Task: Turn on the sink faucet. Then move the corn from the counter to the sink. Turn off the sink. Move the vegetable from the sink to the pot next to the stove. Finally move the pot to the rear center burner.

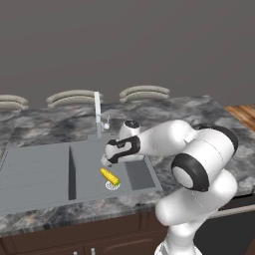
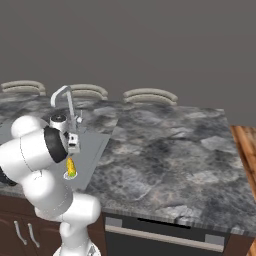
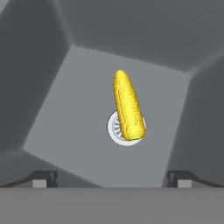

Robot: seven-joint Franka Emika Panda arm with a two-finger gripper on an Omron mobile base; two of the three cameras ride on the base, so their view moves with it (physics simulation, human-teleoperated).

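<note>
Item, gripper (image 3: 112, 177): our two small dark fingertips (image 3: 43, 178) stand spread wide at the lower corners of the hand view, with nothing between them; we hold nothing.

Item, small yellow corn cob with a green end (image 3: 127, 107): it lies in the basin directly ahead of the hand, its green end resting over the small round silver drain ring (image 3: 114, 127) and its yellow tip pointing away; in the left base view it lies (image 1: 109, 176) just below the wrist.

Item, flat grey rectangular sink (image 1: 45, 172): the cob sits in its right basin; we see no water.

Item, slim pale grey-white upright faucet spout (image 1: 97, 112): it stands behind the basin, its thin lever (image 1: 106, 120) near the base.

Item, step in hand, as we judge it: shutting off the faucet or lifting the cob; for the lift we would centre over the cob's thick middle, turn the wrist so the jaws cross its short width, descend without scraping the drain, then close.

Item, grey, black and white marbled stone counter (image 2: 170, 150): it surrounds the sink.
</note>
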